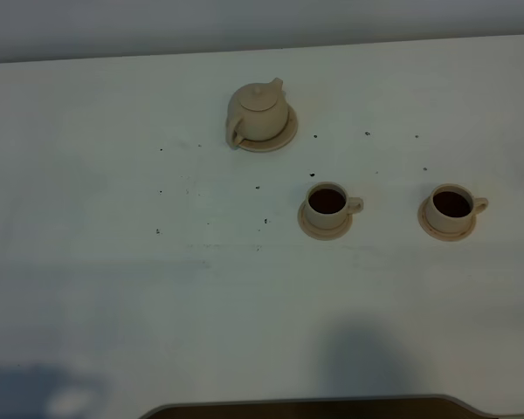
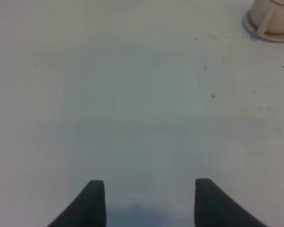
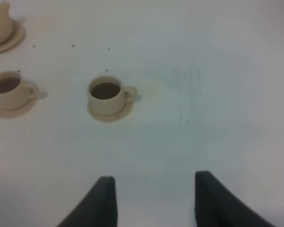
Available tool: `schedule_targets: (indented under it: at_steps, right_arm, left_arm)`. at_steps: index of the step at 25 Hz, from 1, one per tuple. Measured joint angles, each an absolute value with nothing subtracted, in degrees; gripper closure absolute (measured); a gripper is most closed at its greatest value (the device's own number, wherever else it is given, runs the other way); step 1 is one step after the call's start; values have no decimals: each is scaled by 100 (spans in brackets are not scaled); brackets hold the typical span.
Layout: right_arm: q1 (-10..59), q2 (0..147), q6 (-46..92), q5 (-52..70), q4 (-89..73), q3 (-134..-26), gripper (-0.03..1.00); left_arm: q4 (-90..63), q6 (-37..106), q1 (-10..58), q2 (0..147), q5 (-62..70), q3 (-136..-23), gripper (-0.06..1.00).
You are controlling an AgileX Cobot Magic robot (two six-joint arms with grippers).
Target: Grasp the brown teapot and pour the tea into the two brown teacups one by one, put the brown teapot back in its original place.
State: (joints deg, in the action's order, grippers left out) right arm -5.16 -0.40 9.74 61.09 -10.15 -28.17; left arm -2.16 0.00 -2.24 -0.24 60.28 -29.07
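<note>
Tan-beige matte ceramic all round, on a white table (image 1: pixel 87 288) peppered with small dark specks. Left to right from the high camera: brown teapot (image 1: pixel 255 111) sits far-left of the set, round belly, knobbed lid, short spout pointing away to the right, loop handle facing near-left. It rests on its round saucer (image 1: pixel 284 133), rim showing around the base. Next, nearer and to the right, left teacup (image 1: pixel 327 206) on its own small saucer, handle to the right, dark liquid inside. Further right, well apart, right teacup (image 1: pixel 452 208), same shape, same saucer, handle right, also dark inside.

Left gripper (image 2: pixel 149 201): dark wedge-shaped fingers, jaws apart, nothing between them, bare table beneath; teapot only at the edge of that wrist view. Right gripper (image 3: pixel 155 198): same dark fingers, jaws apart, holding nothing, both cups ahead of it and well apart from it. Neither arm shows in the high view.
</note>
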Motion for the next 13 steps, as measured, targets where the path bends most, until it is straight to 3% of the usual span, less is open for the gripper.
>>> schedule_targets:
  at_steps: [13]
  right_arm:
    - [-516,-40,974,6109,-1015,-2817,56]
  left_arm:
    - [-216,0,-224,-24,6028,-2907,52]
